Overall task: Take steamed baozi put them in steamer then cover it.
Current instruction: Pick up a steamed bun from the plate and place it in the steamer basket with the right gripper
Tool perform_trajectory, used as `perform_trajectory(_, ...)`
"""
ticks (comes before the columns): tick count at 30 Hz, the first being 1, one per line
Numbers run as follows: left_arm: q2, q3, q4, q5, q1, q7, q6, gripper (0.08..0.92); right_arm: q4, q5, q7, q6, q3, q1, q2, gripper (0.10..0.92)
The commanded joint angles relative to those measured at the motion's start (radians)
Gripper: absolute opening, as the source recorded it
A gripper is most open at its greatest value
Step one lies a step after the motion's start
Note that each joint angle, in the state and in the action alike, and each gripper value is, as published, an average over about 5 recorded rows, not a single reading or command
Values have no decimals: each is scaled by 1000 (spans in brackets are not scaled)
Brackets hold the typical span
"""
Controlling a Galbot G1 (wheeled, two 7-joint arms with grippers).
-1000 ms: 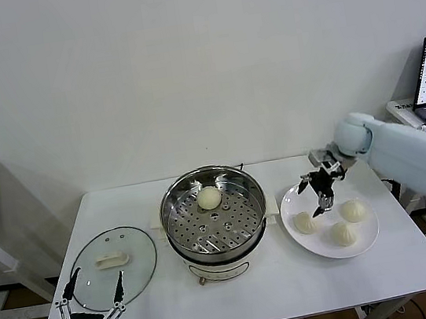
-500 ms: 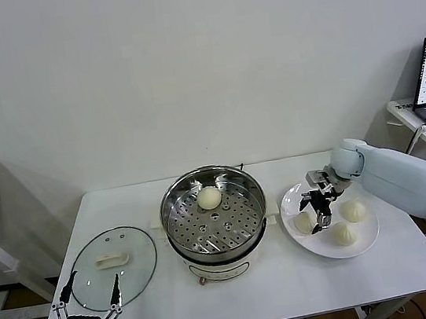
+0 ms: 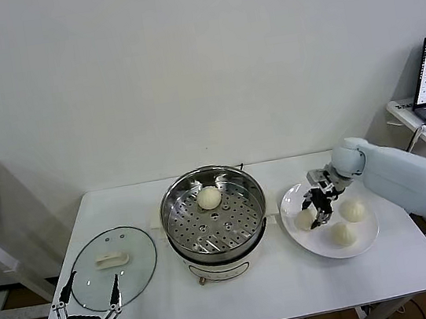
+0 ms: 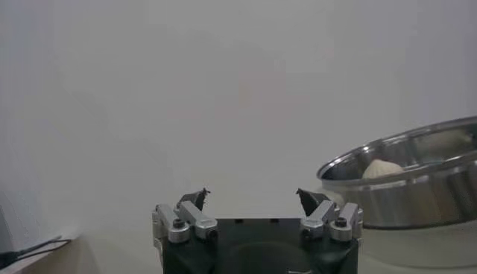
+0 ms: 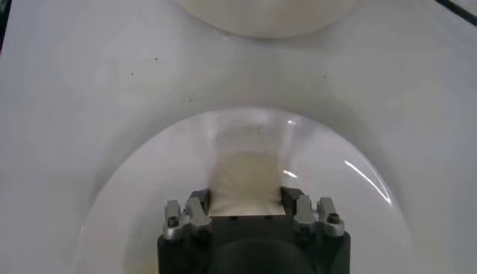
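We note the right hand [image 3: 316, 212] at centre-right, seemingly clamped on a baozi [image 5: 246, 182] for transfer to the steamer [image 3: 213, 210]; left hand [image 3: 88, 305] parked lower left, fingers apart.

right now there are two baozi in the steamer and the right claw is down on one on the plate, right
Not quite: the steamer holds one baozi, not two, as the head view shows. The rest stands: the right claw is down on a plate baozi on the plate.
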Motion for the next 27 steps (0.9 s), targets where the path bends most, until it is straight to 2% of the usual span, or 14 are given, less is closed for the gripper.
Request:
perform_trajectory(1,4,6,-13,-1,-9,-1,2,823,48,62,-142,18,-102,334,52,649)
perform_trajectory(8,7,4,-12,-1,-11,-2,-6,823,149,316,-177,-47,-287,577,237,661)
perform_trajectory(15,1,9,-14,-1,-17,-4,-6,823,239,471,-60,-145,-385,575,432,664)
perform_trajectory(20,-3,4,-16,-2,-24,-7,-2,823,253,492,35,-207,-428,509,525,669)
perform_trajectory(27,-3,-4,-15,-6,-29,-10,-3,823,196,456,144,-255,-460,429,598,647)
